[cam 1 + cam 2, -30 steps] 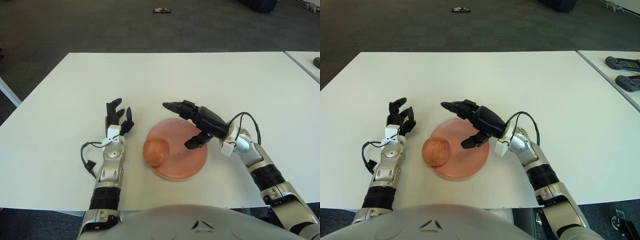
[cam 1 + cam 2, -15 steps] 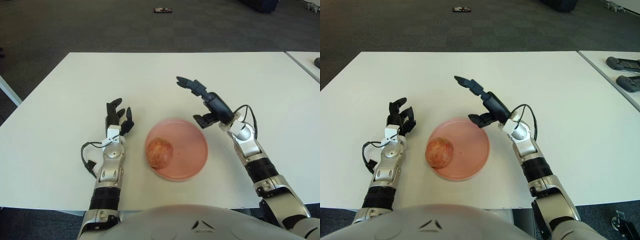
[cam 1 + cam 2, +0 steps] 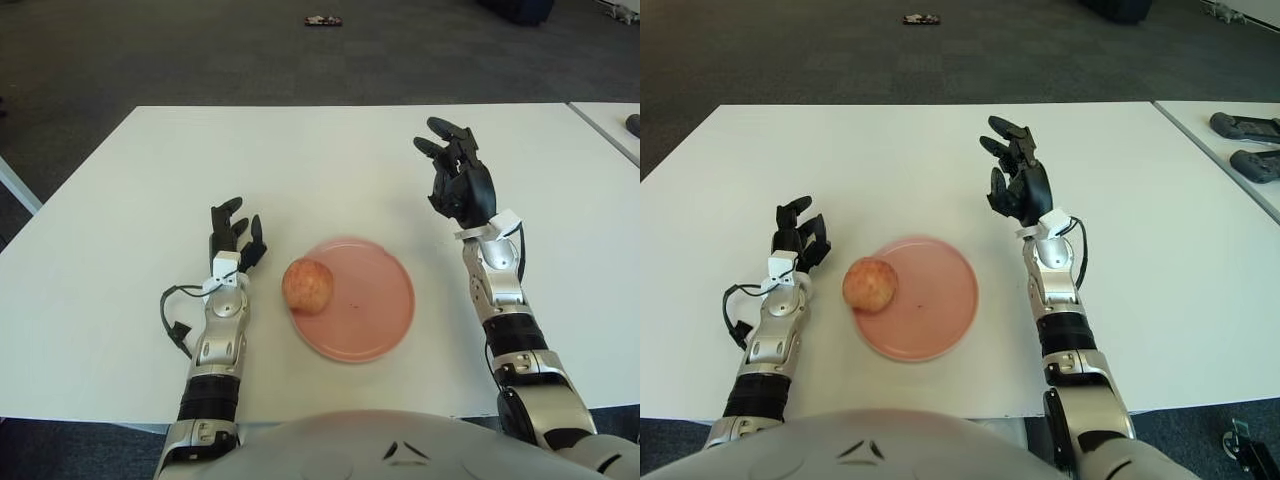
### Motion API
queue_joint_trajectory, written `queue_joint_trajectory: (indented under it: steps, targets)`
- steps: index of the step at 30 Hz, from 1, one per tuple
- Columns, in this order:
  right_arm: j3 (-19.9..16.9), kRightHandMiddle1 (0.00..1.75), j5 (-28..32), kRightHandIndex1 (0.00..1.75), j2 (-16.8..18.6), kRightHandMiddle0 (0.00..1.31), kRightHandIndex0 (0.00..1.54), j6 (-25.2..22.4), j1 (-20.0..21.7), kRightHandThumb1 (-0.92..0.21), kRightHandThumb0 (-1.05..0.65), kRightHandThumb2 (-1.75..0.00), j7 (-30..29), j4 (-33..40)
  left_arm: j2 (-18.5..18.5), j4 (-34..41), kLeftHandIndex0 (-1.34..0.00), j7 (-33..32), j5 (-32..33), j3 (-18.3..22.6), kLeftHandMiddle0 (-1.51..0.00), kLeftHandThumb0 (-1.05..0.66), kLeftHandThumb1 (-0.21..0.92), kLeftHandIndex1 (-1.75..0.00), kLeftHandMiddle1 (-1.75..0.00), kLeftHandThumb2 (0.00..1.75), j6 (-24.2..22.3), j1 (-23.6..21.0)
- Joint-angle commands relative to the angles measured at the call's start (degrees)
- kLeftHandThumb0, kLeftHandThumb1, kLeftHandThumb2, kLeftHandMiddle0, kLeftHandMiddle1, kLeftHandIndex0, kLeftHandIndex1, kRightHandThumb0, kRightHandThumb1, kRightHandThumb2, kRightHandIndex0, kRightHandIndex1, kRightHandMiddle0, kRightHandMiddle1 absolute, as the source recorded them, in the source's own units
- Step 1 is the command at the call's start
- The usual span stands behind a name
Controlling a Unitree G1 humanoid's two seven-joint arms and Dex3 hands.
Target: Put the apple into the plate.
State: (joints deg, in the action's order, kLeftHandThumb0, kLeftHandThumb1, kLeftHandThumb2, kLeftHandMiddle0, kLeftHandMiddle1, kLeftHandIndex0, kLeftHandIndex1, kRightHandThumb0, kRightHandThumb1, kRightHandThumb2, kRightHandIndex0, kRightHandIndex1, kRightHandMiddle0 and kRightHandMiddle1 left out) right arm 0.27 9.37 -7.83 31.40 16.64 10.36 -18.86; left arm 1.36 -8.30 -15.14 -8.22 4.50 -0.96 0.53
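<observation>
A reddish-yellow apple (image 3: 307,285) sits on the left edge of a pink plate (image 3: 368,312) near the front of the white table. My right hand (image 3: 458,180) is raised above the table to the right of the plate, fingers spread and holding nothing. My left hand (image 3: 233,236) rests on the table just left of the apple, fingers relaxed and empty, not touching it.
The white table (image 3: 330,160) extends far back and to both sides. A second table (image 3: 1240,130) at the right carries dark devices. A small dark object (image 3: 323,20) lies on the floor beyond the table.
My right hand has drawn back from over the plate, moving right and up with fingers open. The apple has shifted slightly left toward the plate's rim. The left hand has not moved.
</observation>
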Motion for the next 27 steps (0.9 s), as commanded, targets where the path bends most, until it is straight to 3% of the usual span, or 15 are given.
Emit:
queue_joint_trajectory:
  steps: [1, 27]
  targets:
    - [-0.69, 0.90, 0.07, 0.79, 0.52, 0.00, 0.17, -0.97, 0.12, -0.92, -0.87, -0.73, 0.39, 1.78, -0.52, -0.65, 0.00, -0.06, -0.08, 0.35, -0.28, -0.82, 0.92, -0.98, -0.63, 0.71, -0.77, 0.72]
    - [-1.70, 0.90, -1.02, 0.80, 1.78, 0.00, 0.17, -2.56, -1.28, -0.92, -0.87, -0.73, 1.17, 4.63, -0.44, 1.84, 0.00, 0.44, 0.12, 0.27, -0.28, -0.80, 0.92, -0.98, -0.64, 0.71, -2.45, 1.86]
